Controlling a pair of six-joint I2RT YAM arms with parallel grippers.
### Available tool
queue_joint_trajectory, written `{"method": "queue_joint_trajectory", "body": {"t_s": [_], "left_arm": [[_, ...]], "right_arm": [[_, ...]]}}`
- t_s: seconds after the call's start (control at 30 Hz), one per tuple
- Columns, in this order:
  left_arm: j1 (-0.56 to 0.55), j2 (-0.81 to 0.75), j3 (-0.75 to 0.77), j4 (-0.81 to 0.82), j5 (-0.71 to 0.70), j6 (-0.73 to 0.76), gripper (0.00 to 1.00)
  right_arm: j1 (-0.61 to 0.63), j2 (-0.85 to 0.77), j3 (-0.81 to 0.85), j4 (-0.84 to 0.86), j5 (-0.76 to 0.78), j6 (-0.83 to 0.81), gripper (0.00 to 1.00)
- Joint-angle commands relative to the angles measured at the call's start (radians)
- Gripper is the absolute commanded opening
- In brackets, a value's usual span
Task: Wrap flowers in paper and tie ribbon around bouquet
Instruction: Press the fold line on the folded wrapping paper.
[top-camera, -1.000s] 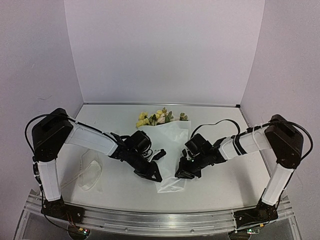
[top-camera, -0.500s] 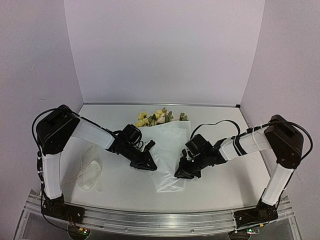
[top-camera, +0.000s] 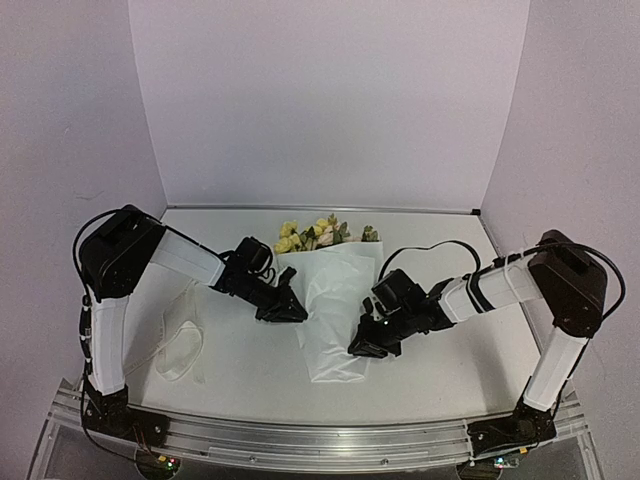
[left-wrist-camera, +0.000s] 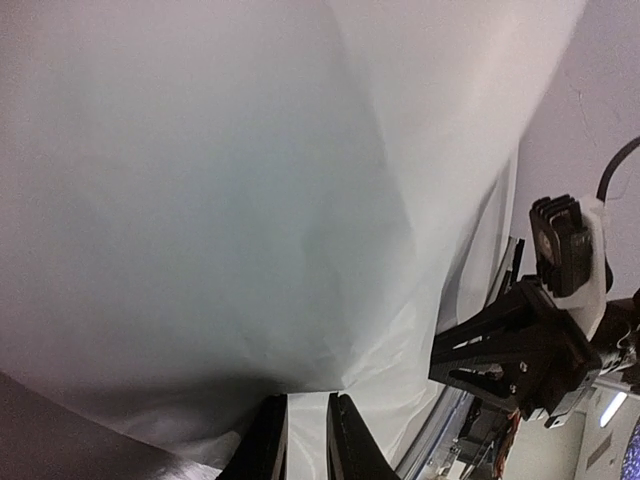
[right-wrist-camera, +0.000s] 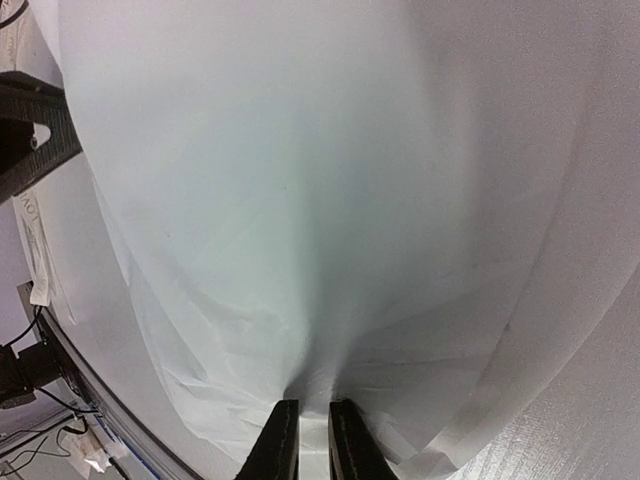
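The bouquet lies mid-table: white paper (top-camera: 335, 300) folded into a rough cone, with the flowers (top-camera: 312, 235), yellow and cream with green leaves, showing at its far wide end. My left gripper (top-camera: 297, 312) is at the cone's left edge, shut on the paper's edge (left-wrist-camera: 250, 180), which lifts from its fingertips (left-wrist-camera: 307, 420). My right gripper (top-camera: 358, 348) is at the cone's lower right, shut on the paper (right-wrist-camera: 300, 200), which puckers into its tips (right-wrist-camera: 313, 425). The ribbon (top-camera: 178, 345) lies loose on the table to the left, apart from both grippers.
The table (top-camera: 450, 360) is closed in by pale walls behind and at both sides. A metal rail (top-camera: 320, 440) runs along the near edge. The right gripper's body (left-wrist-camera: 530, 340) shows across the paper in the left wrist view.
My left gripper has drawn back and away from the near edge with the paper's edge, and the sheet has kept about the same width. The right gripper has hardly moved.
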Motion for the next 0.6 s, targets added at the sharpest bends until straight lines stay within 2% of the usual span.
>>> {"method": "queue_joint_trajectory", "body": {"t_s": [0.0, 0.3, 0.57], "left_arm": [[0.048, 0.056, 0.057, -0.003, -0.094, -0.033, 0.17], [0.134, 0.107, 0.140, -0.039, -0.124, -0.080, 0.17], [0.215, 0.195, 0.341, -0.171, -0.115, -0.017, 0.18]], "right_arm": [[0.002, 0.004, -0.040, -0.050, 0.009, -0.019, 0.14], [0.002, 0.007, -0.047, -0.040, -0.001, -0.026, 0.14], [-0.001, 0.006, -0.057, -0.034, -0.007, -0.029, 0.14]]}}
